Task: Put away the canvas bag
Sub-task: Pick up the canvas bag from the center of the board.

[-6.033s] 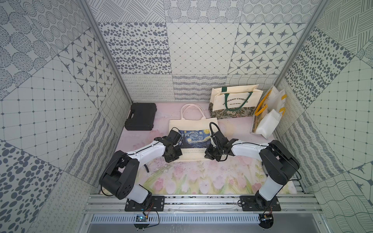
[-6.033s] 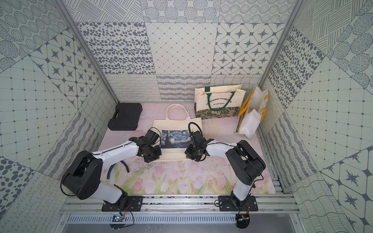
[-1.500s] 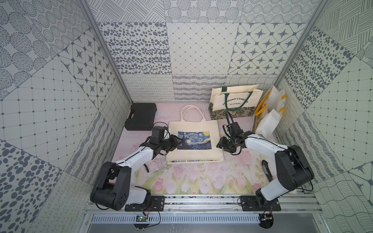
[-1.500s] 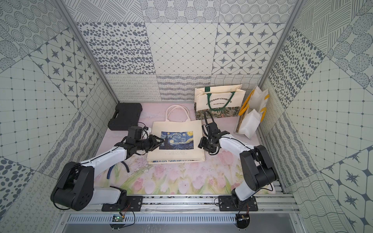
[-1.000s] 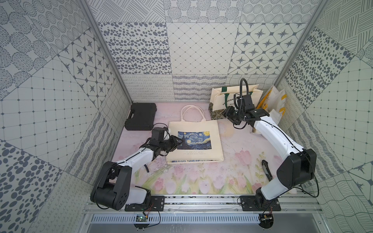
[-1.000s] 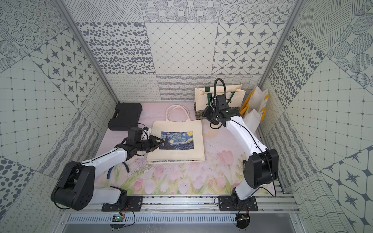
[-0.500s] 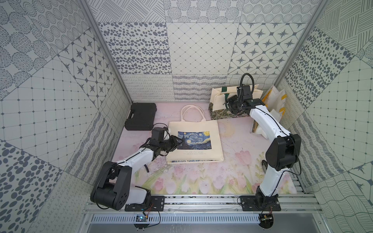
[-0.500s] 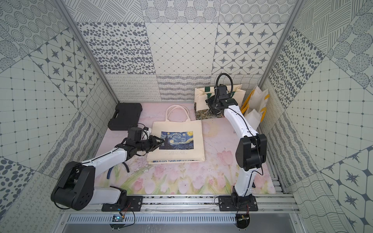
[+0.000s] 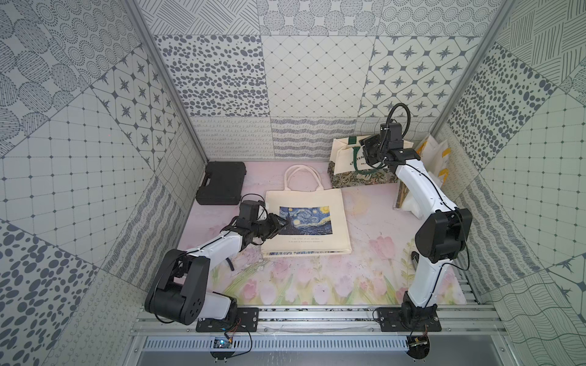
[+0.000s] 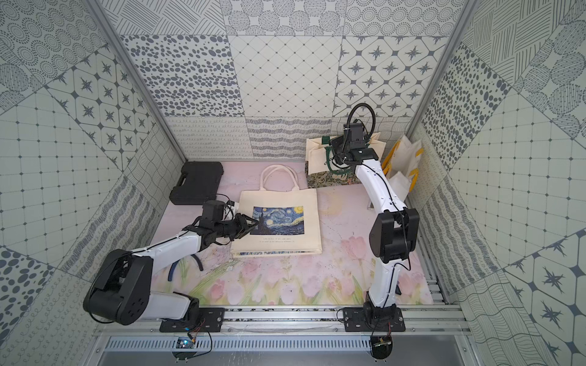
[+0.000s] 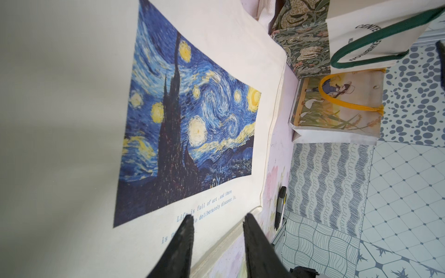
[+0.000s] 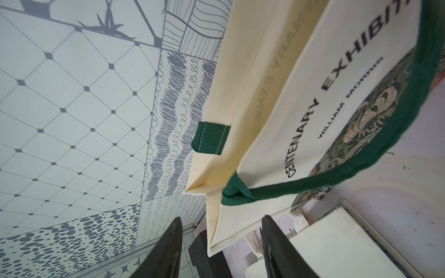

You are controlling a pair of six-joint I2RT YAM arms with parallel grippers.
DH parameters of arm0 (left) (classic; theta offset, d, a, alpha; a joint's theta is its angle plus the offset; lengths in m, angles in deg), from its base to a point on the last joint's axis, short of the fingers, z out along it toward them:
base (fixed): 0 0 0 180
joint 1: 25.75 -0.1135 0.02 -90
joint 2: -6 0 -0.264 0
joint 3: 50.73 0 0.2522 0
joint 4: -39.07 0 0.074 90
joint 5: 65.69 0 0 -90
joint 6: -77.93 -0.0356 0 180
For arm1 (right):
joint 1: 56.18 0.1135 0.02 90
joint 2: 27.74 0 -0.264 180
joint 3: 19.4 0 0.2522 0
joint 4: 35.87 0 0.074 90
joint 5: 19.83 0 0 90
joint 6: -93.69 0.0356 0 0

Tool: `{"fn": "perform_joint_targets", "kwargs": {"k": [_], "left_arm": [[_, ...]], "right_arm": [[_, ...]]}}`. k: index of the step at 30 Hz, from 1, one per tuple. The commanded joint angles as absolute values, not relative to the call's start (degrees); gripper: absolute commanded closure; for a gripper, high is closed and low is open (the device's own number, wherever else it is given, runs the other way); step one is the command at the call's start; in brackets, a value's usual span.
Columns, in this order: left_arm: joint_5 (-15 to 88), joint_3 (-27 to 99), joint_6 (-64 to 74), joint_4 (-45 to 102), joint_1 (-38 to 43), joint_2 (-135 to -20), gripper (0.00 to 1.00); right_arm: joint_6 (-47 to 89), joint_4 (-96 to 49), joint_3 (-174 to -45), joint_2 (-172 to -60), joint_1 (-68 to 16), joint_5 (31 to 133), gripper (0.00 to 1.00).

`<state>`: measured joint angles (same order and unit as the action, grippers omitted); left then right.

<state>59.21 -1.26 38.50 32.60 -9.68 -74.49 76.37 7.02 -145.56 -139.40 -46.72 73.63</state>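
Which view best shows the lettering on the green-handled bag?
The right wrist view: the green-handled bag takes up much of the right half, and CENTENARY and WILLIAM MORRIS read clearly. The left wrist view catches only part of the lettering. In both top views it is small and the right arm covers part.

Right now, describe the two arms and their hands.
The left arm and right arm match: white links, bulky black joints, black base plates, thin black cables along them. The left hand and right hand each have two tapered black fingers. A thick black cable loops above the right hand.
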Motion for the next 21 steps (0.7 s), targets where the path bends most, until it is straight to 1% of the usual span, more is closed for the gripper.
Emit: {"fn": "perform_joint_targets", "kwargs": {"k": [1, 7, 11, 15, 19, 21], "left_arm": [[62.1, -0.2, 37.3, 35.6, -9.8, -75.5, 0.63], [62.5, 0.2, 37.2, 35.4, -9.9, -76.2, 0.63], [63.2, 0.9, 37.1, 35.2, -9.8, -77.3, 0.63], [63.2, 0.9, 37.0, 35.2, -9.9, -77.3, 0.63], [63.2, 0.7, 37.0, 35.2, -9.9, -77.1, 0.63], [63.2, 0.8, 37.0, 35.3, -9.8, -77.3, 0.63]], "right_arm": [[76.9, 7.9, -149.9, -144.0, -48.7, 74.2, 0.48], [75.1, 18.0, -164.0, -152.2, -49.8, 74.9, 0.5], [76.3, 19.8, -168.7, -155.2, -49.9, 76.3, 0.5], [75.8, 19.2, -169.3, -154.7, -49.9, 76.9, 0.51], [74.5, 14.1, -164.3, -150.5, -49.9, 76.4, 0.51], [74.7, 13.8, -163.9, -149.7, -50.0, 77.7, 0.52]]}}
